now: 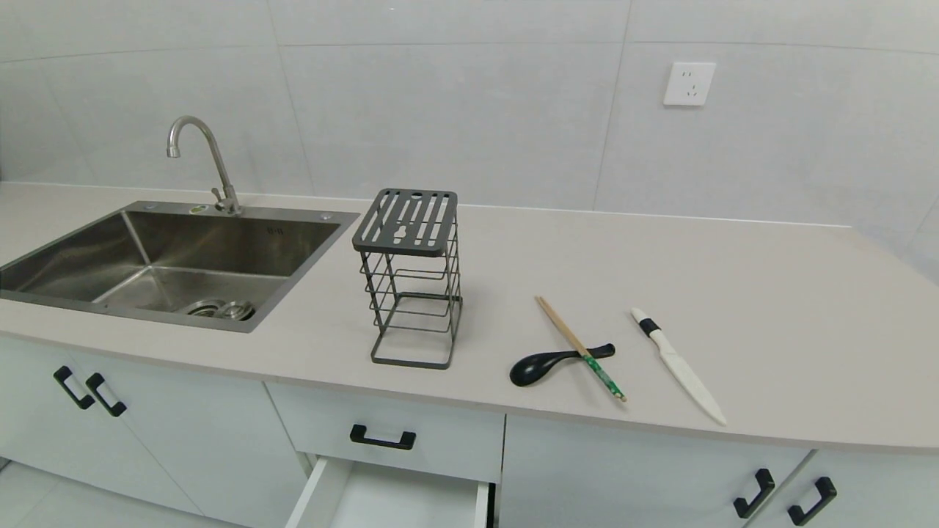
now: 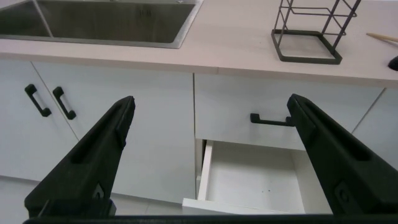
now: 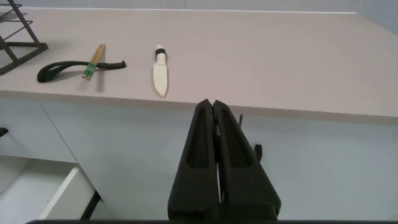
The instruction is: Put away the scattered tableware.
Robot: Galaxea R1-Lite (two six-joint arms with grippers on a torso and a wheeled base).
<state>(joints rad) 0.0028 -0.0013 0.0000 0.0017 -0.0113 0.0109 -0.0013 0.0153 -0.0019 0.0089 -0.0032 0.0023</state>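
- The left hand [image 2: 211,155] is in front of the cabinets, above the level of the counter [image 1: 770,308]. Its two fingers [image 2: 93,162] stand wide apart and hold nothing.
- Between these fingers, just beyond the left hand, a pulled-out white drawer [image 2: 255,180] is seen.
- Beyond the left hand, the dark wire rack [image 2: 308,37] stands upright near the front edge of the counter. The steel sink [image 2: 93,22] is set in the counter to the other side.
- The right hand [image 3: 212,106] is also above the level of the counter, in front of the cabinet. Its fingers are pressed together, with nothing between them.
- All the tableware lies on the counter, beyond the right hand, and touches neither hand.
- The white knife [image 3: 160,73] is the nearest piece to the right hand, with its blade tip toward the front edge.
- Farther from the right hand, toward the rack, lies the black spoon [image 3: 62,67]. The chopsticks [image 3: 94,59] lie across its handle and touch it.
- The knife is apart from the spoon and chopsticks.
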